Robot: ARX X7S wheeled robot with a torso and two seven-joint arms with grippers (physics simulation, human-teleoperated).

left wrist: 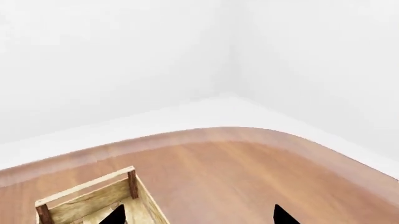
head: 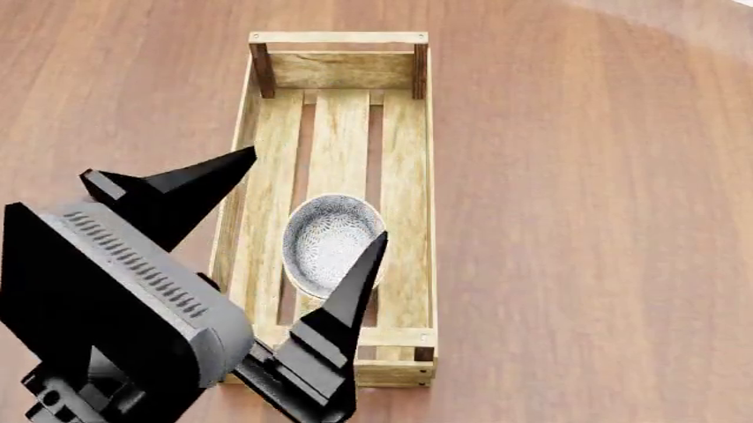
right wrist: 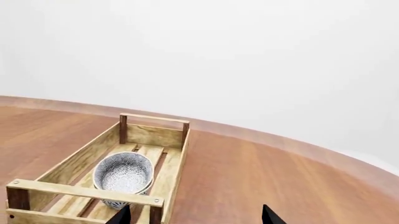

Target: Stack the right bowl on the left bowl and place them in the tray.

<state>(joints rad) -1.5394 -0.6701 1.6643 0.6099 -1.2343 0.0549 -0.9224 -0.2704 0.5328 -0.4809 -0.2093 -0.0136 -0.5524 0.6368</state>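
The tray [head: 339, 38], a long light-wood crate with dark corner posts, lies on the wooden table. A grey speckled bowl [head: 330, 238] sits on its slat floor near the near end. I see one bowl shape and cannot tell whether a second is nested in it. My left gripper [head: 317, 194] hovers open and empty above the tray's near left side, its fingers spread either side of the bowl in the head view. In the left wrist view the left gripper [left wrist: 198, 215] spans a tray corner [left wrist: 93, 196]. My right gripper [right wrist: 196, 215] is open and empty, outside the tray's end, facing the bowl [right wrist: 123, 173] and tray [right wrist: 153, 117].
The brown wooden table [head: 588, 220] extends around the tray. Its rounded edge [left wrist: 249, 133] shows in the left wrist view, with white floor and wall beyond. My right gripper does not show in the head view.
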